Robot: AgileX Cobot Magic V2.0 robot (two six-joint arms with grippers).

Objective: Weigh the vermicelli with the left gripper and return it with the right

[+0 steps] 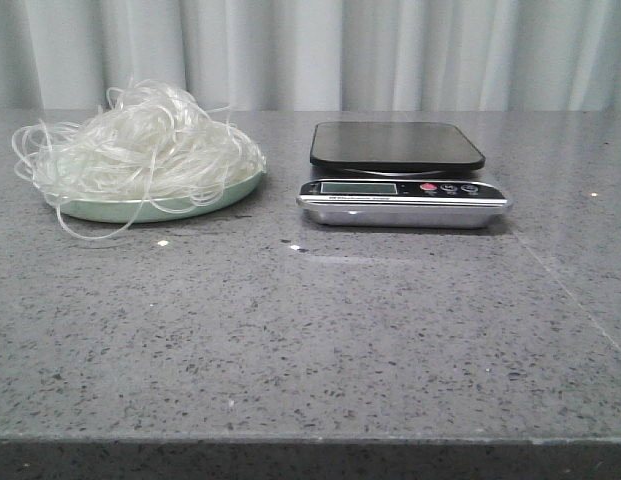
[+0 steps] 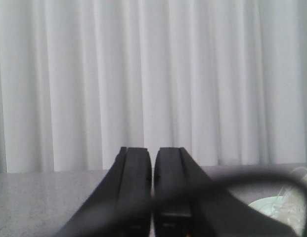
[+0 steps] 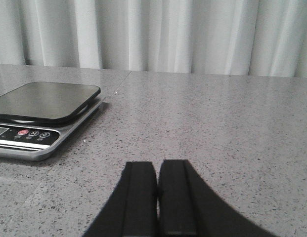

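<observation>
The vermicelli (image 1: 140, 150) is a fluffy white nest piled on a mint-green plate (image 1: 205, 203) at the table's far left. A kitchen scale (image 1: 400, 175) with a black platform and silver front stands to its right, with nothing on it. Neither gripper shows in the front view. My left gripper (image 2: 153, 154) is shut and empty, held off to the left of the plate, whose edge (image 2: 266, 206) shows with some strands (image 2: 297, 190). My right gripper (image 3: 157, 168) is shut and empty, low over the table to the right of the scale (image 3: 44, 111).
White curtains (image 1: 340, 50) hang behind the grey speckled table (image 1: 320, 330). A dark blurred cable (image 2: 242, 180) crosses the left wrist view. The table's front edge (image 1: 310, 440) runs near the bottom of the front view.
</observation>
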